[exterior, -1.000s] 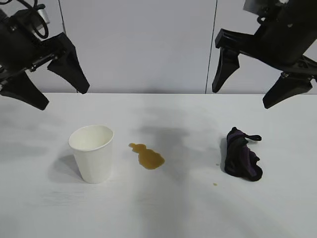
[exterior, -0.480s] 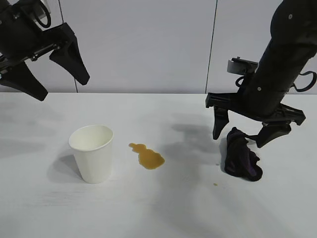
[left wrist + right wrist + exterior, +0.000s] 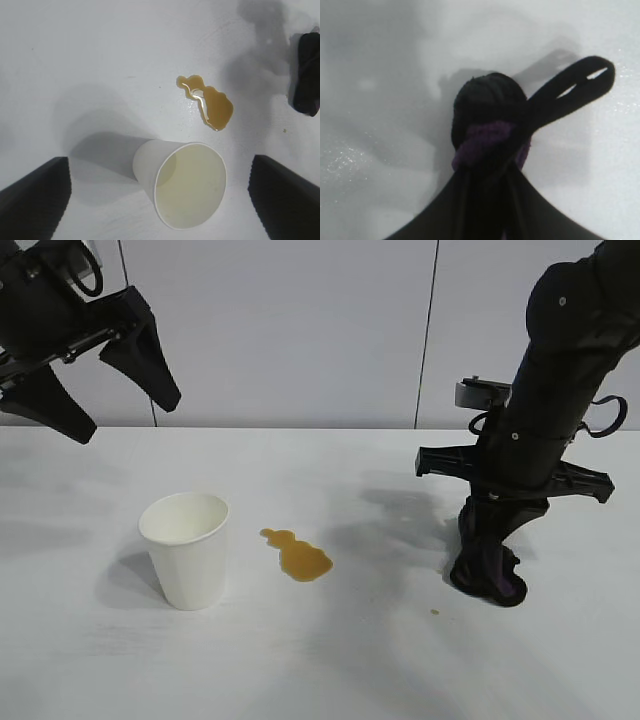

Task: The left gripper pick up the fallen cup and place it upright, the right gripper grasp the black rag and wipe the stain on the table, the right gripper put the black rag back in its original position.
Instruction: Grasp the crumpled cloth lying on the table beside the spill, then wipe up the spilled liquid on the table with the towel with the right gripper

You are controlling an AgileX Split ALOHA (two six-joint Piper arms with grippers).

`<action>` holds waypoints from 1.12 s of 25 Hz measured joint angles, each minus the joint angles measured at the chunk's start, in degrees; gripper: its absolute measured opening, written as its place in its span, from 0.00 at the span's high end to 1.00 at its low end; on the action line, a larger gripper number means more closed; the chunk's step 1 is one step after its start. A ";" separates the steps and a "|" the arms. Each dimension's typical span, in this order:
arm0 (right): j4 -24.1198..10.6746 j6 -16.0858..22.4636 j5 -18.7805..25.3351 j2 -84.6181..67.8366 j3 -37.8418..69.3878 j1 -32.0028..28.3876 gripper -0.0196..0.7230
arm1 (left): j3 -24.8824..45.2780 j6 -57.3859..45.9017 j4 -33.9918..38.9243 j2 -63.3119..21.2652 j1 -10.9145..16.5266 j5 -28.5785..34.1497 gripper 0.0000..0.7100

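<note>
Lowered since a second ago: right gripper (image 3: 492, 530), fingers now pinched on black rag (image 3: 488, 572), right side of table (image 3: 330, 670). Left gripper (image 3: 105, 400) spread wide, raised above upright cup (image 3: 187, 550). Stain (image 3: 297, 555) between cup and rag, unobstructed.

- No readable text, labels, brands or numbers in any view.
- Plain white paper cup (image 3: 187, 549): unprinted.
- Wide flat white tabletop (image 3: 330, 660): unmarked.
- Small bunched black cloth with purple streaks (image 3: 487, 568): no tag text visible.

Bright even light, soft shadows, wrist close-up blurred.
</note>
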 joint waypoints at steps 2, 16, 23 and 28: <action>0.75 0.00 0.25 -0.99 -0.12 0.75 0.83 | 0.00 0.00 0.00 0.00 0.00 0.00 0.02; 3.88 -1.25 2.82 2.37 -15.36 17.85 0.83 | 0.00 0.00 0.00 0.00 0.00 0.65 0.02; 3.93 -1.70 1.55 10.62 -19.62 21.78 0.83 | 0.00 -0.05 0.13 0.00 0.00 1.35 0.02; 4.09 -1.80 1.45 14.77 -23.42 22.10 0.83 | 0.00 -0.05 0.13 0.00 0.00 1.35 0.02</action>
